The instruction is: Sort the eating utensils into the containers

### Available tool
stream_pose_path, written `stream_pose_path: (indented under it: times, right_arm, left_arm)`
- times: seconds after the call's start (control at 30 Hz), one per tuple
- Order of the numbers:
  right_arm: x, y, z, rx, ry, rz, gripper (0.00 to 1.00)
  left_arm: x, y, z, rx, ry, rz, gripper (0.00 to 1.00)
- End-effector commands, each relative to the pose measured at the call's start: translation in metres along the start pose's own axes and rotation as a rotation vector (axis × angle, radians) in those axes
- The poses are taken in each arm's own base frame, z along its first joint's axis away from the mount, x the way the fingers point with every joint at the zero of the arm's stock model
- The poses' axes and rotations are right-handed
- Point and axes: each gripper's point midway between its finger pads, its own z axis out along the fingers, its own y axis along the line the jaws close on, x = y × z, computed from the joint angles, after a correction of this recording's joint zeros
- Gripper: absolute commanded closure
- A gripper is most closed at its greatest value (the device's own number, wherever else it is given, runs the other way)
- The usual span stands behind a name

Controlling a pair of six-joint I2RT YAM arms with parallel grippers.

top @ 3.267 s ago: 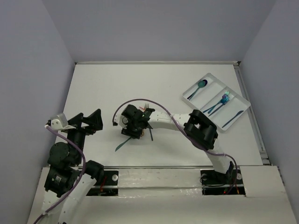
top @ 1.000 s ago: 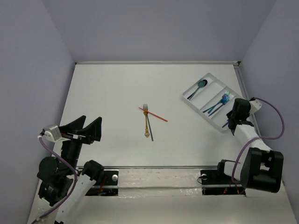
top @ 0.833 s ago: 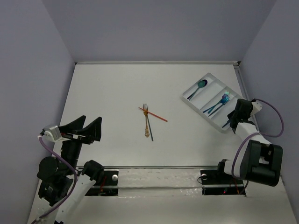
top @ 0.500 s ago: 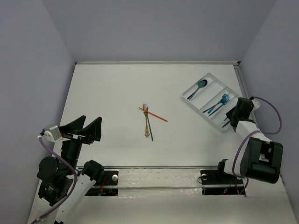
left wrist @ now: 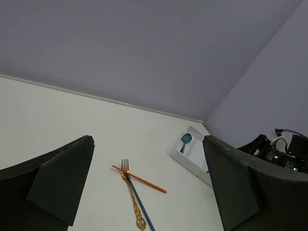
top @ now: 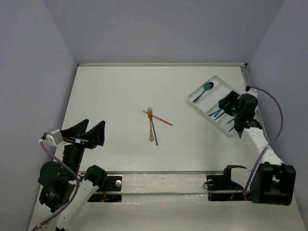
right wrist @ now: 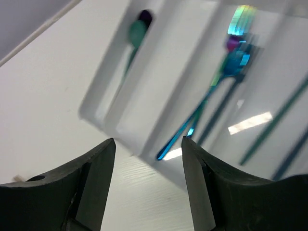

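1. The right gripper (right wrist: pixel 148 144) hangs over the white tray (top: pixel 198 96), above its near-left end; its fingers stand apart with nothing between them.
2. In the right wrist view the tray (right wrist: pixel 159 86) fills most of the frame; the gap between the fingers lies over its near wall, just at the handle tips of the blue forks (right wrist: pixel 226 72).
3. The teal spoon (right wrist: pixel 136 32) lies in the leftmost compartment, beyond and to the left of the claw; its bowl is at the far end and its handle runs along the compartment.
4. The blue forks lie side by side in the middle compartment, heads far and handles toward the claw, parallel to the spoon.
5. Two thin teal handles (right wrist: pixel 272 132) lie in the right compartment on the same slant; what kind of utensil they are cannot be told.
6. From above, the tray's compartments run from near-left to far-right; the spoon (top: pixel 207 87) follows that line.
7. Three utensils lie mid-table (top: pixel 110 96), well apart from both claws; the gold fork (top: pixel 150 126) points its tines away from the arms; the dark blue knife (top: pixel 154 136) lies just beside it, nearly parallel; the orange-red utensil (top: pixel 161 120) crosses the fork just below the tines, slanting from far-left to near-right.
8. The left gripper (left wrist: pixel 148 142) is raised at the near left, fingers wide apart and holding nothing.
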Motion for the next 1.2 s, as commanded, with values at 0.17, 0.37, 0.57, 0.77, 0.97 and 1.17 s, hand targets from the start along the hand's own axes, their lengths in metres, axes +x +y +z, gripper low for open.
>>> stream_pose_path:
  times: [0.17, 0.37, 0.57, 0.77, 0.97, 1.17]
  right_arm:
    - [0.11, 0.189, -0.044, -0.569, 0.269, -0.388, 0.45]
    - [0.176, 0.249, -0.047, -0.752, 0.353, -0.684, 0.49]
    - [0.203, 0.269, -0.031, -0.816, 0.424, -0.806, 0.42]
    - [0.227, 0.279, -0.017, -0.77, 0.472, -0.933, 0.4]
    - [0.247, 0.272, -0.009, -0.728, 0.489, -1.02, 0.46]
    - [0.264, 0.263, 0.001, -0.692, 0.548, -1.077, 0.49]
  left_arm:
    - [0.001, -0.005, 0.01, 0.01, 0.006, 0.01, 0.01]
    - [0.01, -0.003, 0.019, -0.009, 0.046, 0.032, 0.01]
    - [0.014, 0.001, 0.024, -0.031, 0.057, 0.048, 0.01]
    - [0.016, 0.003, 0.027, -0.038, 0.063, 0.056, 0.01]
    - [0.018, 0.003, 0.029, -0.04, 0.072, 0.061, 0.01]
    - [0.019, 0.002, 0.03, -0.034, 0.076, 0.061, 0.01]
